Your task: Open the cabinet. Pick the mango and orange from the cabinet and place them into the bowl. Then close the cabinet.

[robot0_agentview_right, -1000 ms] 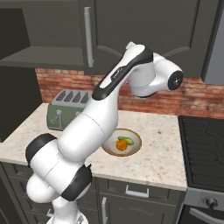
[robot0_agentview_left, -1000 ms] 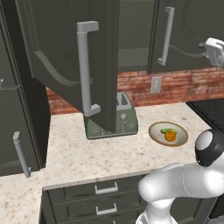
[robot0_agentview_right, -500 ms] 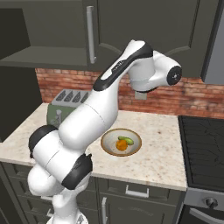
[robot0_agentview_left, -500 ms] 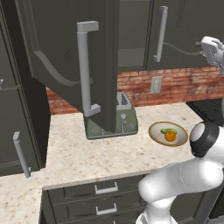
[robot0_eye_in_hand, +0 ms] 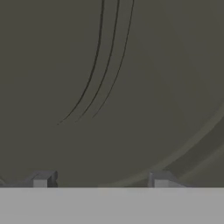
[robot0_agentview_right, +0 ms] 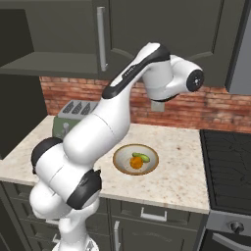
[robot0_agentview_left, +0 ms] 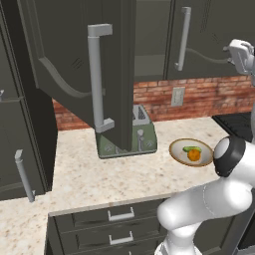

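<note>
Speckled countertop [robot0_agentview_left: 89,179] held the bowl [robot0_agentview_right: 120,162] with mango [robot0_agentview_right: 141,157] and orange [robot0_agentview_right: 136,163]. Gripper [robot0_eye_in_hand: 100,180] faced the cabinet [robot0_eye_in_hand: 131,87] panel, tips apart, empty. Its left door [robot0_agentview_left: 74,74] hung open: rigid, hinged, probably best pushed flat.

The dark grey cabinet [robot0_agentview_left: 149,45] is standing with its left door swung wide open. The orange [robot0_agentview_right: 136,163] and green-yellow mango [robot0_agentview_right: 141,157] are lying touching inside the tan-rimmed bowl [robot0_agentview_right: 120,155] on the table.

White arm raised high, elbow bent, gripper [robot0_eye_in_hand: 100,180] apparently parted, nothing between fingertips [robot0_eye_in_hand: 41,179]
</note>
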